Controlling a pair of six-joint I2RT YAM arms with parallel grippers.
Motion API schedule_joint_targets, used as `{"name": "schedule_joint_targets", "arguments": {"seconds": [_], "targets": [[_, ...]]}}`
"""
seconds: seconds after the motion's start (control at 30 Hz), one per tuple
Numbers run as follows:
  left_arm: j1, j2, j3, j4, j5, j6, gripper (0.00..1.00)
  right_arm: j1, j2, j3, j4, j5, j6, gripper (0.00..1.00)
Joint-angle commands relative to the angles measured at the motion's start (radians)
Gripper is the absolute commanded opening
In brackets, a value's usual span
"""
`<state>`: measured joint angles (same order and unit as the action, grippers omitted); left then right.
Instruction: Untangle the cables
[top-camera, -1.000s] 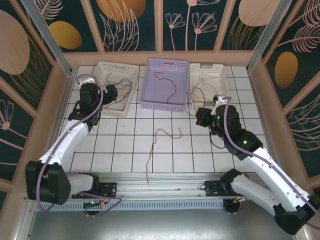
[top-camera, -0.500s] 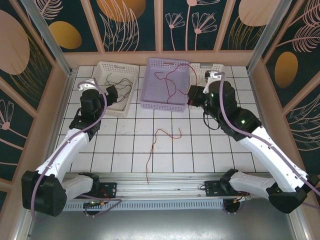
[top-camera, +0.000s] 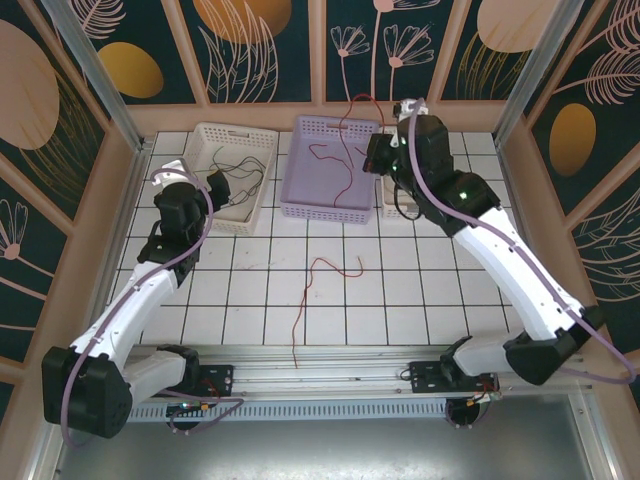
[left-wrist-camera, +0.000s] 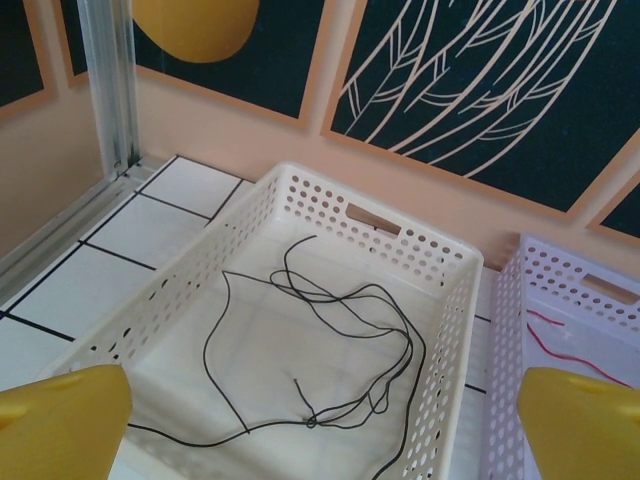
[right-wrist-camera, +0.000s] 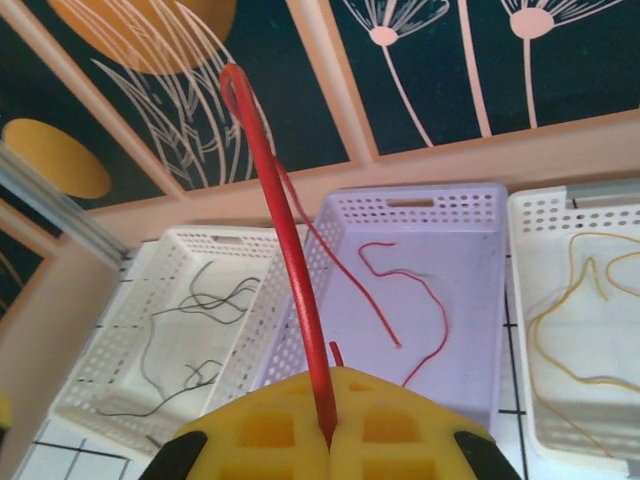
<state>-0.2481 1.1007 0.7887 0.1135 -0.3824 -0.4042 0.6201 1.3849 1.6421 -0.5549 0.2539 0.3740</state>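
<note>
One red cable (right-wrist-camera: 293, 290) stands pinched upright — black cables (left-wrist-camera: 310, 415) tangled.

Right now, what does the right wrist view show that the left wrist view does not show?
Right wrist view, unlike the left wrist view: the right gripper shut on a red cable that rises from it, and a yellow cable in the right white basket. Left wrist view, unlike the right: the left gripper, open. Both: black cables in the left white basket, and the lavender basket.
</note>
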Motion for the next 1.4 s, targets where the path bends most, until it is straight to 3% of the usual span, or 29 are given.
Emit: {"name": "schedule_joint_targets", "arguments": {"seconds": [0.0,0.87,1.37], "targets": [[-0.002,-0.021,-0.008,0.037,-0.025,0.014,0.99,-0.043,0.071,0.058,-0.032,-0.046,-0.029,0.0],[-0.021,-0.017,-0.007,0.033,-0.038,0.037,0.99,-0.087,0.742,0.245,-0.08,-0.061,-0.061,0.0],[-0.023,-0.01,-0.006,0.032,-0.03,0.037,0.98,-0.121,0.917,0.344,-0.126,-0.09,-0.084,0.0]]}}
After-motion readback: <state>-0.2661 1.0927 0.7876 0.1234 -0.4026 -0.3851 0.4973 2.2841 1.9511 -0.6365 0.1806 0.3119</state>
